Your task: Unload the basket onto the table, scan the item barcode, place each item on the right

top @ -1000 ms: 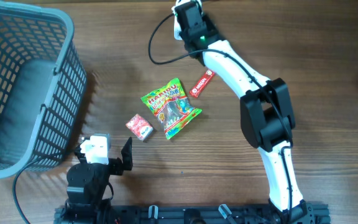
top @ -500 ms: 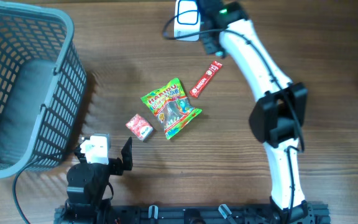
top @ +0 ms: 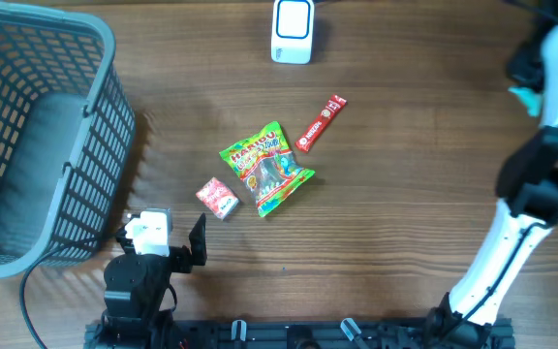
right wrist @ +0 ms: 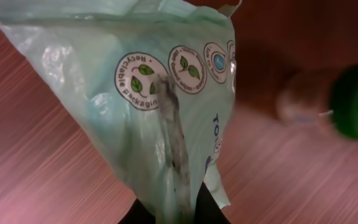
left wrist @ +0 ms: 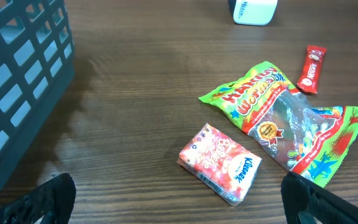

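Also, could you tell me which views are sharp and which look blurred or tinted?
Overhead: sharp, evenly lit, the basket throwing a slatted shadow to its right. Left wrist: crisp on the tissue pack and sweets. Right wrist: table tinted red, the bag fills about half the frame, background smeared, a green blob out of focus.

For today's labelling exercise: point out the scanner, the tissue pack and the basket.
scanner (top: 292,27): overhead view, middle of its white top.
tissue pack (left wrist: 219,163): left wrist view, top face.
basket (top: 105,155): overhead view, right wall.

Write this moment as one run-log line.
left gripper: open, empty | right gripper: shut on green bag | scanner: on table, apart from bag
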You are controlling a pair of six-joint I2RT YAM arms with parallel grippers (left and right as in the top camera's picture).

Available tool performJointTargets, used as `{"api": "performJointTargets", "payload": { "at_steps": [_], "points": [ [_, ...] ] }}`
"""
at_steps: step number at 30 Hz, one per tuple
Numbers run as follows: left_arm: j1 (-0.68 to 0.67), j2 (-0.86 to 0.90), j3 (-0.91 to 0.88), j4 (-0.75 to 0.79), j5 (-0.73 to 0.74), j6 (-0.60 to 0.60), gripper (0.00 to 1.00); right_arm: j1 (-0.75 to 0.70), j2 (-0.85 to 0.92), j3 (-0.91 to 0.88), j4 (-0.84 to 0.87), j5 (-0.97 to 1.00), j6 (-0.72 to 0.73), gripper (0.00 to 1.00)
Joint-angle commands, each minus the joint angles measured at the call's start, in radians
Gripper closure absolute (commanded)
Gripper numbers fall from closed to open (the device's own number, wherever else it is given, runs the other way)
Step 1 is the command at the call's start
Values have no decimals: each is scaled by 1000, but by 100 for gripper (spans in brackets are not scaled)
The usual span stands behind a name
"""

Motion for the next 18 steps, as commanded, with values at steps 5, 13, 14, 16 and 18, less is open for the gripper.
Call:
{"api": "performJointTargets", "payload": {
  "at_steps": [5, 13, 14, 16, 18],
  "points": [
    [5, -5, -9, 4, -3, 16, 0, -125, 83, -2, 23, -43, -34, 94],
    [5, -5, -9, 4, -3, 16, 0, -146, 14, 65, 14, -175, -42, 0],
    [5, -5, -9, 4, -3, 16, 0, -141, -10, 72, 8, -238, -42, 1],
    [5, -5, -9, 4, -3, 16, 0, -104, -80, 74, -36, -359, -37, 1],
    [5, -5, -9, 4, -3, 16, 0, -49, -118, 74, -90, -369, 2, 1]
  ]
}}
